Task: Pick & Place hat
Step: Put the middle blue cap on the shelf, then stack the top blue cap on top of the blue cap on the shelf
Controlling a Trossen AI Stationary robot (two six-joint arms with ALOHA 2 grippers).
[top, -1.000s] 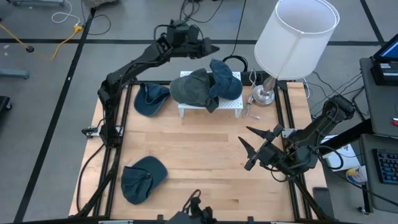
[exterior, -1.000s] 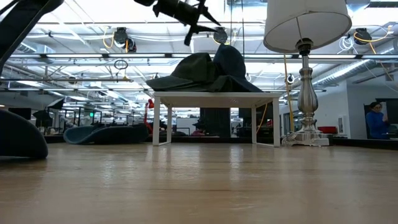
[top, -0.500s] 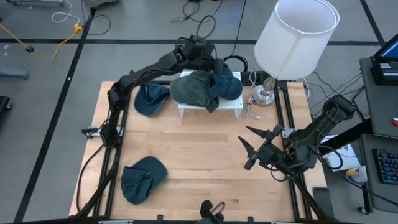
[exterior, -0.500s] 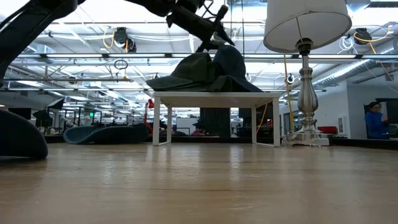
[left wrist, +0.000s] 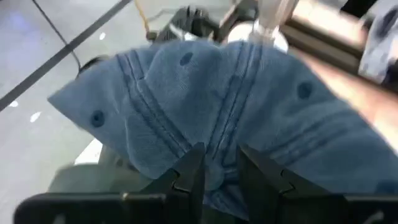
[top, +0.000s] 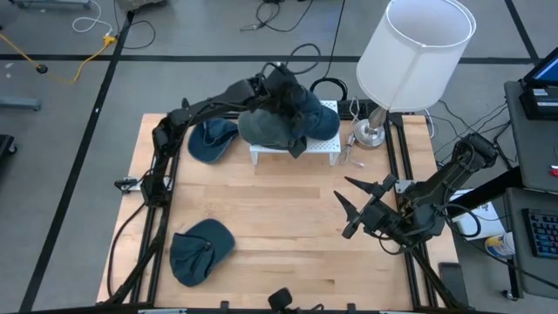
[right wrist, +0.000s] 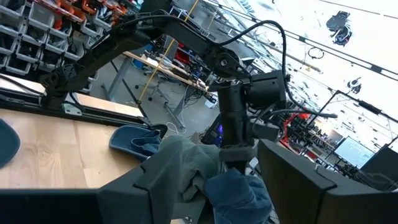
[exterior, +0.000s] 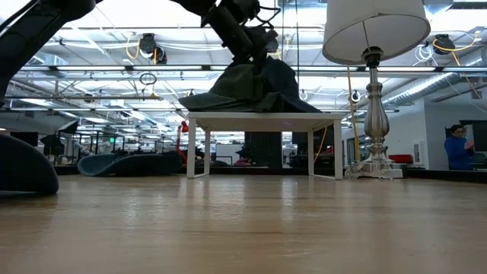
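Looking down, we find the left gripper atop the blue hat on the white stand, its fingers still part open around the fabric of the crown. Right gripper hangs spread, well apart from the stand, holding nothing.

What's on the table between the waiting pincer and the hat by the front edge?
Nothing: high view shows bare wood between the right pincer and that hat.

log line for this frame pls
left gripper: on blue hat atop white stand, jaws straddling fabric | right gripper: waiting at table's right, jaws open | other hats: grey on stand
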